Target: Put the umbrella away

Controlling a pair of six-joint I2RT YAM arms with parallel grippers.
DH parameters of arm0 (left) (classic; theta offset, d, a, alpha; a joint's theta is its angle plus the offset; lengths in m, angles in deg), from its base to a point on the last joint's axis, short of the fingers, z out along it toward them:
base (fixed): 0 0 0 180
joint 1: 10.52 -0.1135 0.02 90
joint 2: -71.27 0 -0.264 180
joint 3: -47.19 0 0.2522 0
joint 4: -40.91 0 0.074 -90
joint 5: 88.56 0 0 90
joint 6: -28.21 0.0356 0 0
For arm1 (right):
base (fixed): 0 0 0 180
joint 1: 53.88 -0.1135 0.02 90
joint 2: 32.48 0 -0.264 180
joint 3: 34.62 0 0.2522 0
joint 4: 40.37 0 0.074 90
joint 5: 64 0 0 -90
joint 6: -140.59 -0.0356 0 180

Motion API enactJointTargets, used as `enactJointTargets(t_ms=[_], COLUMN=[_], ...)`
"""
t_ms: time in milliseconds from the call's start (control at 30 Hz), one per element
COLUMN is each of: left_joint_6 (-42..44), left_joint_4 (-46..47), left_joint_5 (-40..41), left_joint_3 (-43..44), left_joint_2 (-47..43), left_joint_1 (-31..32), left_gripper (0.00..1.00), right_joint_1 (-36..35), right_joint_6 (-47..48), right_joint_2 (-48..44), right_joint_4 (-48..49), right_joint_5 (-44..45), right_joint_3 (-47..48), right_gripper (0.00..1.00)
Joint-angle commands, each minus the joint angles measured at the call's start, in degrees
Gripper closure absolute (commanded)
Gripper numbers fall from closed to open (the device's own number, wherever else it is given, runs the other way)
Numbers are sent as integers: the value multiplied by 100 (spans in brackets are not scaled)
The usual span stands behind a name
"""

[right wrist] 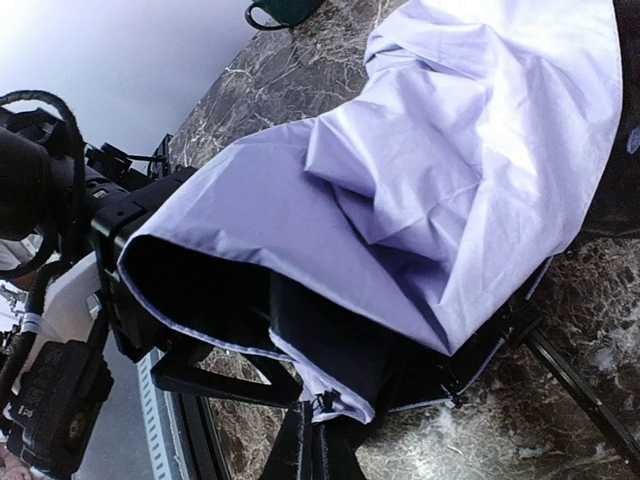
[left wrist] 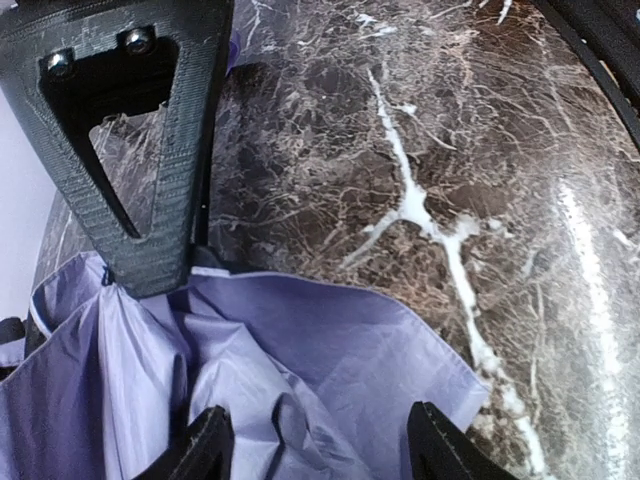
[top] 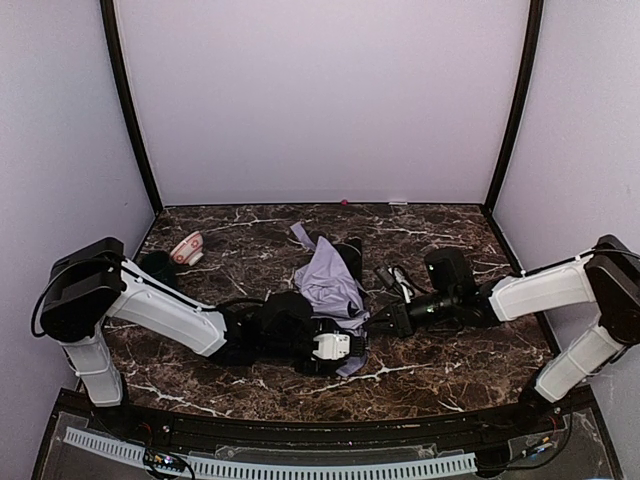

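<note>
The umbrella (top: pixel 330 280) lies collapsed in the middle of the table, its pale lavender canopy crumpled and the black underside showing (right wrist: pixel 420 170). My left gripper (top: pixel 350 342) sits at the canopy's near edge. In the left wrist view it (left wrist: pixel 320 450) is open, both fingertips (left wrist: pixel 205 440) standing wide over flat lavender fabric (left wrist: pixel 330 360) without pinching it. My right gripper (top: pixel 380 322) reaches in from the right. In the right wrist view it (right wrist: pixel 322 445) is shut on the hem of the canopy, by a rib tip. The shaft sticks out from under the canopy; the handle is hidden.
A red-patterned bowl (top: pixel 187 247) stands at the back left, near the left arm's elbow. A dark green cup (right wrist: pixel 280 12) shows beyond the canopy. Small black parts (top: pixel 393 280) of my right gripper show just right of the umbrella. The table's front rail (top: pixel 300 465) runs in front of both grippers.
</note>
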Motion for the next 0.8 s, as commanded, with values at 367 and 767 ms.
enactJointTargets(t_ms=[367,767], left_joint_6=[671,-629], left_joint_4=[1758,201], left_joint_5=[1309,-442], left_joint_3=[-127,-1105], left_joint_2=[383,-1664], left_joint_1=[-4,-467], left_gripper=[85,100], right_joint_1=[-81,568], right_joint_6=[143,852], right_joint_2=[-410,-785], right_joint_4=[52,-956], right_joint_5=[-387,-272], right_joint_3=[27,151], right_gripper=[100,100])
